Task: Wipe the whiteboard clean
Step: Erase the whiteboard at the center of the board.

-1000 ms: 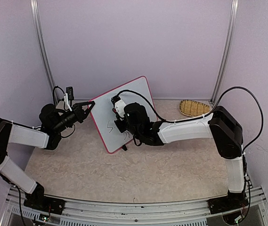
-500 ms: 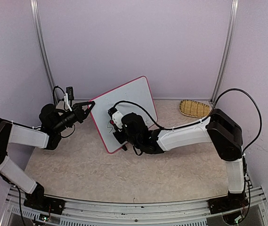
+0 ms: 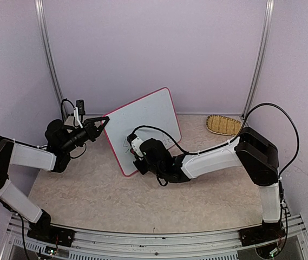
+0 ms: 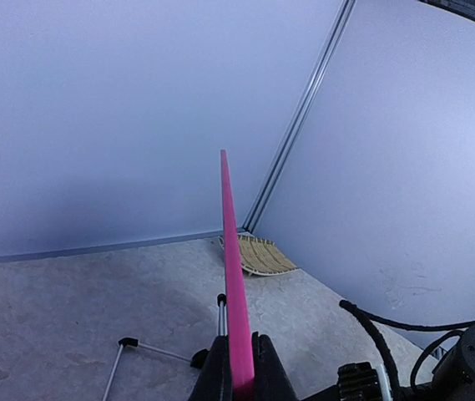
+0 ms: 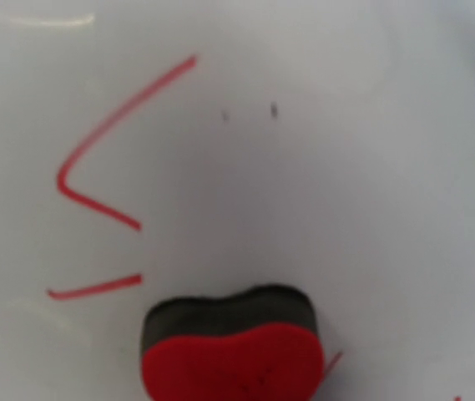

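Whiteboard [image 3: 149,115], pink-framed, standing on edge a little left of the middle of the table [image 3: 143,200], toward the far side, writing face turned right and near. Pinched at its left frame edge by the left gripper [image 3: 105,120], black fingers [image 4: 218,376] pressed together on the pink rim, seen edge-on from the left wrist. Held that way, most likely, as a brace against wiping pressure from the other side, against tipping or skidding on the small black feet [image 4: 126,342]. Right gripper [image 3: 136,156] low against the near-left part of the face, clamped on a red-and-black eraser [image 5: 233,351]. Its own fingers out of frame in the right wrist view, so grip judged from the eraser sitting flat on a nearly upright surface. Dark felt side against the board, just beside some remaining red marker strokes [image 5: 95,167]: an angled hook and a short dash, apart from the eraser, already partly wiped. Faint specks further up, tiny red ticks at the lower edge of that view. Far part of the face apparently clean from above, right part still faintly marked, hence task judged unfinished, the right part and the near-left corner to do. Next, probably, a sweep toward the board's left edge over the strokes, firm enough to lift ink, light enough not to shove the frame out of the left pinch. Woven basket [image 3: 223,124] well apart at the far right, no part in this.
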You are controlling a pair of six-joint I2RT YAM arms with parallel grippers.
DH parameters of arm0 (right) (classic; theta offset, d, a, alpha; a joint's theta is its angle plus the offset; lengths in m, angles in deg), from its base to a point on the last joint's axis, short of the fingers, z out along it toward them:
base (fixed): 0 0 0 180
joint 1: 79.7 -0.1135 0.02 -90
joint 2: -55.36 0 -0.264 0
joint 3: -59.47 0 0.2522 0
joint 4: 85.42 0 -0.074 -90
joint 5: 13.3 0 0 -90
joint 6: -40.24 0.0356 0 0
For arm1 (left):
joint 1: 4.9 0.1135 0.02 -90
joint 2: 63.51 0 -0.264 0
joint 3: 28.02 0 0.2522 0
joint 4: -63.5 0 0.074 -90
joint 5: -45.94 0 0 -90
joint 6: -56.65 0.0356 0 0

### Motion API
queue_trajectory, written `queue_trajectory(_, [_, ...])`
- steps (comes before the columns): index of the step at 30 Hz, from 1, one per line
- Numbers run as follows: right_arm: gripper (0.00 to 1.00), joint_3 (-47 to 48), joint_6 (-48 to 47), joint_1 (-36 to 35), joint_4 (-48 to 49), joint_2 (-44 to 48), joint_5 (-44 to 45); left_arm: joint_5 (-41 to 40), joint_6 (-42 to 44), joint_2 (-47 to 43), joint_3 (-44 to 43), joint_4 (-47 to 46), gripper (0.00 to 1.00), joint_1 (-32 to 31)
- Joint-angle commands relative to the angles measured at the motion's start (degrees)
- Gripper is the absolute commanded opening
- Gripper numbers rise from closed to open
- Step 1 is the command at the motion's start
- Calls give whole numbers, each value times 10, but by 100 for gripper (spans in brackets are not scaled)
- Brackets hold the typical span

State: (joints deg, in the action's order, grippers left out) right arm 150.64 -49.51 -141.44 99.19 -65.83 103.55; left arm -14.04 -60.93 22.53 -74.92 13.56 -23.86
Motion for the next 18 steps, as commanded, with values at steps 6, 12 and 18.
queue_trajectory(6, [16, -8, 11, 0, -37, -19, -7, 80, 32, 9, 5, 30, 0, -19])
queue_trajectory(12, [17, 31, -12, -2, -35, -14, -11, 80, 32, 9, 5, 29, 0, -19])
queue_trajectory(18, [17, 82, -44, -2, -36, -17, -2, 79, 33, 7, 6, 31, 0, -19])
